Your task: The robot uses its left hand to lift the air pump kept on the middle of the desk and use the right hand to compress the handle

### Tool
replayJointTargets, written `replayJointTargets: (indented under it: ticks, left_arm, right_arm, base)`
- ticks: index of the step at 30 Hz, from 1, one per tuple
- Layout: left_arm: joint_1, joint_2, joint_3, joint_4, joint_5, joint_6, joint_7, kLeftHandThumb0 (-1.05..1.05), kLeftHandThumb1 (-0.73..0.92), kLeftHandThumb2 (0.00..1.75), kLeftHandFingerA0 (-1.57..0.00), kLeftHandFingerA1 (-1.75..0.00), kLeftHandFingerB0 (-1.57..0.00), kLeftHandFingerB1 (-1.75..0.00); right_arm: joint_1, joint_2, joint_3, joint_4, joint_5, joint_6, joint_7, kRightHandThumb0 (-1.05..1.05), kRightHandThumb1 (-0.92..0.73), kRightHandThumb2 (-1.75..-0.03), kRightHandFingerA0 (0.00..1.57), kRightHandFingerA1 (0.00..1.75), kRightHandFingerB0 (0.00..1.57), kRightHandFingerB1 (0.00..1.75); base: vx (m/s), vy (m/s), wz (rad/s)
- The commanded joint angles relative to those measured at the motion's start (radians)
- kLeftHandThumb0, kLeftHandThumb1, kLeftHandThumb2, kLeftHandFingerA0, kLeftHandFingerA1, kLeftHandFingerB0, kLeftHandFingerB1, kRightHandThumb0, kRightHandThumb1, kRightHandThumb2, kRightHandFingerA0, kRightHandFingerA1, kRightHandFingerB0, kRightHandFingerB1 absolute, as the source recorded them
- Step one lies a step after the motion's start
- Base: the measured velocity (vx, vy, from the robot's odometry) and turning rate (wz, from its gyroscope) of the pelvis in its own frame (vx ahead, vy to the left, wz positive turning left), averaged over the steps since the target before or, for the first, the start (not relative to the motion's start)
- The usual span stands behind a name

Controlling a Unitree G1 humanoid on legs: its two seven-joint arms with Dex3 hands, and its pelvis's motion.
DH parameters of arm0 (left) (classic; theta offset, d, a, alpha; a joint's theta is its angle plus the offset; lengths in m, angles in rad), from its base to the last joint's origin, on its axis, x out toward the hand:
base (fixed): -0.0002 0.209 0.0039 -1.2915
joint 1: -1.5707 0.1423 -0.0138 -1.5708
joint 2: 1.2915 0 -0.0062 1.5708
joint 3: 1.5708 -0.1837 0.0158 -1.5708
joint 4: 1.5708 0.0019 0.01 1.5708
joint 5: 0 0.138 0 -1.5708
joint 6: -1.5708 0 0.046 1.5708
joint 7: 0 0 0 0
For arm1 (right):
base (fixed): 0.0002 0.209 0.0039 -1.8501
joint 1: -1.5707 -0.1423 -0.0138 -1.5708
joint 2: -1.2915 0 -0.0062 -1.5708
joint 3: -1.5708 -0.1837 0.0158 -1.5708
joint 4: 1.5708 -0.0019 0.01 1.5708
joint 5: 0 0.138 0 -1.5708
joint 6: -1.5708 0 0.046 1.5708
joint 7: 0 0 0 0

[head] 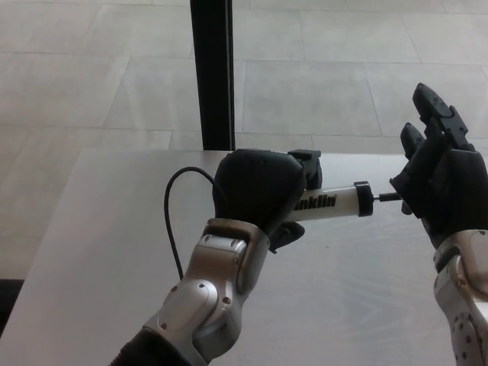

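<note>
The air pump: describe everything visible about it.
The air pump is a white cylinder with black lettering and a black end cap, lying roughly level above the desk. The left hand wraps its left part; a black head piece shows above that hand, and a thin black hose loops out behind it. At the right, a short stretch of thin rod runs into the palm of the right hand, fingers apart, hiding the handle.

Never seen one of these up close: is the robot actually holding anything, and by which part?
Yes. The left hand grips the air pump around its white barrel. The right hand presses open-fingered against the handle end.
</note>
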Motion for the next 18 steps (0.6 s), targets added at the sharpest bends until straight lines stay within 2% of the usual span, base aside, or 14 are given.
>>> replayJointTargets:
  ticks: [1,2,3,4,5,6,8,11,12,14,15,16,17,18]
  left_arm:
    - [-0.033,-0.017,0.0,0.009,0.011,0.042,0.025,-0.16,0.56,1.04,-0.99,-1.62,-0.83,-0.73]
    - [-0.036,-0.018,-0.003,0.011,0.012,0.046,0.019,-0.16,0.56,1.04,-0.99,-1.62,-0.83,-0.73]
    - [-0.034,-0.026,0.003,0.006,0.001,0.048,0.015,-0.15,0.56,1.03,-0.97,-1.63,-0.85,-0.87]
    - [-0.038,-0.028,0.003,0.008,-0.002,0.047,0.016,-0.16,0.57,0.98,-0.97,-1.62,-0.89,-0.89]
    - [-0.04,-0.03,0.002,0.009,-0.001,0.046,0.021,-0.17,0.61,0.9,-0.97,-1.65,-0.88,-0.91]
    - [-0.043,-0.03,-0.002,0.009,0.004,0.051,0.019,-0.23,0.65,0.79,-0.97,-1.61,-0.87,-0.82]
    - [-0.047,-0.029,-0.007,0.006,0.008,0.055,0.012,-0.25,0.69,0.71,-1.0,-1.29,-0.84,-0.72]
    - [-0.05,-0.034,-0.004,0.002,-0.005,0.063,-0.001,-0.26,0.67,0.69,-1.01,-1.32,-0.87,-0.7]
    - [-0.051,-0.027,-0.007,-0.004,-0.008,0.05,-0.005,-0.26,0.65,0.67,-0.98,-1.42,-0.84,-0.67]
    - [-0.052,-0.027,-0.009,-0.002,-0.009,0.051,-0.005,-0.26,0.65,0.67,-0.98,-1.42,-0.84,-0.67]
    - [-0.056,-0.028,-0.011,-0.002,-0.009,0.058,-0.019,-0.22,0.62,0.67,-1.0,-1.34,-0.86,-0.62]
    - [-0.056,-0.027,-0.011,-0.005,-0.011,0.061,-0.029,-0.22,0.63,0.66,-0.98,-1.34,-0.84,-0.6]
    - [-0.053,-0.029,-0.013,-0.001,-0.012,0.06,-0.025,-0.24,0.65,0.66,-0.99,-1.26,-0.84,-0.62]
    - [-0.052,-0.03,-0.013,0.0,-0.013,0.06,-0.023,-0.24,0.65,0.66,-0.99,-1.26,-0.84,-0.62]
  right_arm:
    - [-0.012,0.017,0.011,0.031,-0.009,-0.05,-0.004,-0.79,-0.8,-1.26,0.0,0.3,0.01,0.35]
    - [-0.014,0.019,0.009,0.037,-0.01,-0.059,-0.005,-0.79,-0.8,-1.26,0.0,0.3,0.01,0.35]
    - [-0.015,0.027,0.009,0.041,-0.001,-0.066,0.001,-0.81,-0.8,-1.26,0.0,0.29,0.02,0.35]
    - [-0.015,0.033,0.01,0.049,-0.005,-0.084,-0.003,-0.86,-0.83,-1.25,0.07,0.33,0.07,0.39]
    - [-0.015,0.037,0.011,0.053,-0.004,-0.094,-0.002,-0.81,-0.8,-1.26,0.03,0.34,0.03,0.38]
    - [-0.015,0.038,0.011,0.053,-0.004,-0.096,-0.002,-0.86,-0.83,-1.25,0.07,0.33,0.07,0.37]
    - [-0.016,0.042,0.014,0.062,-0.005,-0.112,0.0,-0.81,-0.8,-1.26,0.01,0.33,0.01,0.35]
    - [-0.018,0.05,0.012,0.06,0.01,-0.11,0.006,-0.87,-0.82,-1.25,0.07,0.3,0.07,0.33]
    - [-0.018,0.054,0.013,0.055,0.017,-0.101,0.009,-0.87,-0.82,-1.25,0.07,0.28,0.07,0.31]
    - [-0.017,0.054,0.012,0.055,0.017,-0.103,0.01,-0.87,-0.82,-1.25,0.07,0.28,0.07,0.31]
    - [-0.016,0.058,0.012,0.056,0.019,-0.108,0.011,-0.88,-0.81,-1.24,0.07,0.3,0.07,0.32]
    - [-0.014,0.06,0.013,0.051,0.021,-0.101,0.011,-0.88,-0.81,-1.24,0.07,0.29,0.07,0.32]
    - [-0.009,0.056,0.014,0.049,0.016,-0.099,0.011,-0.89,-0.81,-1.24,0.07,0.31,0.07,0.32]
    - [-0.007,0.054,0.015,0.048,0.014,-0.099,0.011,-0.89,-0.81,-1.24,0.07,0.31,0.07,0.32]
  base:
    - [0.0,0.0,0.0]
    - [0.0,0.0,0.0]
    - [0.0,0.0,0.0]
    - [0.0,0.0,0.0]
    - [0.0,0.0,0.0]
    - [0.0,0.0,0.0]
    - [0.0,0.0,0.0]
    - [0.0,0.0,0.0]
    - [0.0,0.0,0.0]
    - [0.0,0.0,0.0]
    - [0.0,0.0,0.0]
    - [0.0,0.0,0.0]
    - [0.0,0.0,0.0]
    - [0.0,0.0,0.0]
